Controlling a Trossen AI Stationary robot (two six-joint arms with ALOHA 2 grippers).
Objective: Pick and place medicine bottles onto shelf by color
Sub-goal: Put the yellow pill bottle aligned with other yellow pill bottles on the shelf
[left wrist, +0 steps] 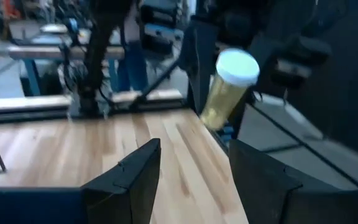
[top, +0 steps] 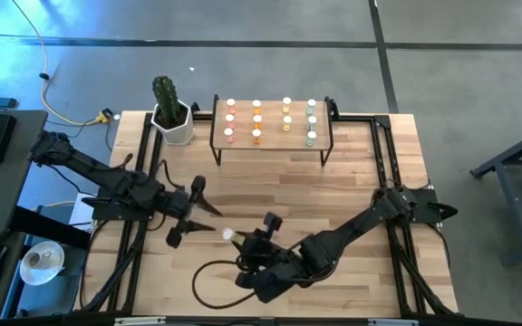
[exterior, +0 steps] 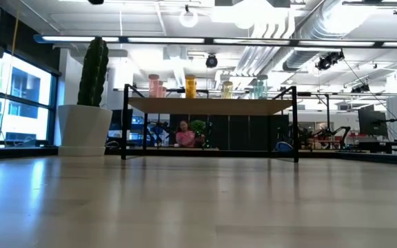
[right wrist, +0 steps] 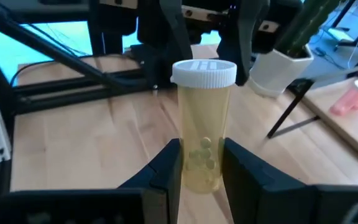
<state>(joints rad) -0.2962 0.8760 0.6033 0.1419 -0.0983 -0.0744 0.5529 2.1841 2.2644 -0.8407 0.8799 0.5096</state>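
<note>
Tabletop (top: 352,195): light butcher-block wood, black frame rails along its edges, grey floor around it. Room beyond, low view: bright workshop with ceiling ducts, windows at left, a seated person (exterior: 183,136) behind the shelf.

Shelf (top: 272,148): at the far tabletop edge, light board on black legs, carrying rows of white-capped medicine bottles (top: 256,119) grouped pink, orange, yellow, pale green. Cactus pot (top: 176,123): white, just beside the shelf's left end.

Right gripper (top: 243,243): near the front centre, fingers (right wrist: 166,163) pinching a yellow bottle (right wrist: 203,127) by its lower body, tilted, cap towards the left gripper.

Left gripper (top: 191,214): left of centre, fingers (left wrist: 128,175) spread, holding nothing, close to the yellow bottle.

Views compared: only the right wrist view shows pills inside; the left wrist view shows the bottle tilted before its fingers; the low view shows neither gripper.
</note>
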